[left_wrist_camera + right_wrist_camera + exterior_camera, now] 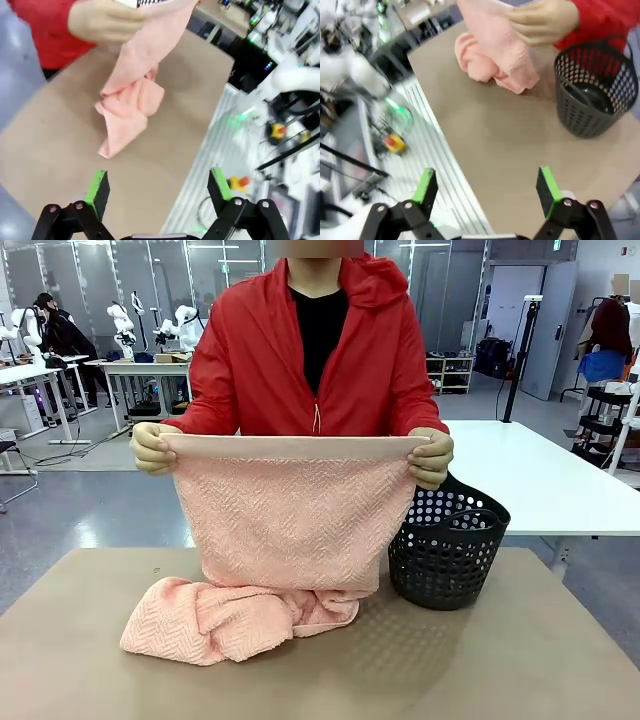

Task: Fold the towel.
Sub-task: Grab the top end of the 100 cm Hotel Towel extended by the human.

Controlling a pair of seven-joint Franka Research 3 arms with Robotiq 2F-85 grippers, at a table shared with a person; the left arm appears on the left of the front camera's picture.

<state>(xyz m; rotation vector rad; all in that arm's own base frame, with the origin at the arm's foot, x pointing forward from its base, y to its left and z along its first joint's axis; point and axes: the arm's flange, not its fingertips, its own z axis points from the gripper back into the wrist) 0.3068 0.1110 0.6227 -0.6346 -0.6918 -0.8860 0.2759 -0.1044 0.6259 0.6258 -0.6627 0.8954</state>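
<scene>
A person in a red jacket holds the salmon-pink towel [285,520] up by its two top corners, its smooth band stretched between both hands [150,448]. The towel's lower part lies bunched on the brown table [450,660]. In the left wrist view the towel [132,95] hangs from a hand and piles on the table, well beyond my left gripper [159,189], which is open with nothing between its green pads. In the right wrist view my right gripper [489,189] is open too, far short of the towel [492,47].
A black perforated basket [447,545] stands on the table to the right of the towel, seen in the right wrist view as the basket [592,92] with a dark inside. Beyond the table edge lie robot base rails and cables [395,140]. A white table [540,475] stands behind.
</scene>
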